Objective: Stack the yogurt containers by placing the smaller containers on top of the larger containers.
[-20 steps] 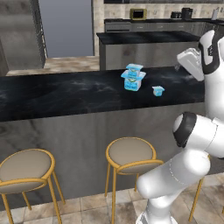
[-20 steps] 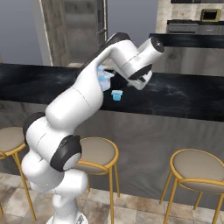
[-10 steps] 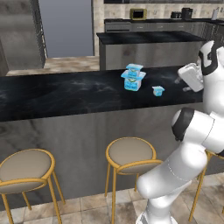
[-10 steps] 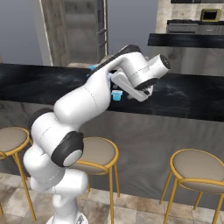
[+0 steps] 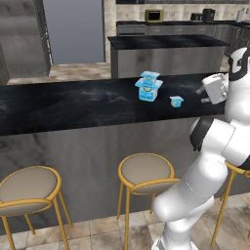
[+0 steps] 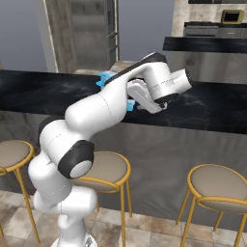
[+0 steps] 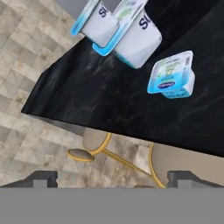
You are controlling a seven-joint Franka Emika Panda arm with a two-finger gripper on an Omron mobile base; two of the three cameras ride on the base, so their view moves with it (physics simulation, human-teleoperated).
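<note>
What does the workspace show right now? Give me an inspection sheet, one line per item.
Surface: black counter, dark marbled top.
Job's things: medium yogurt cup sits on the biggest yogurt cup; tiny yogurt cup stands alone beside them on the counter.
Clutter: nothing seen.
Grippers: gripper open, fingers wide apart, holding nothing, off the counter's edge.
Cables: nothing seen.
Surroundings: stools below the counter, tiled floor, microwave on the back counter.

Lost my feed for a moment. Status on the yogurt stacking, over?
Pincer open, empty, off the counter's edge. Medium cup sits on biggest cup. Tiny cup alone on the counter beside them, not yet stacked. Nothing between pincer and tiny cup.
</note>
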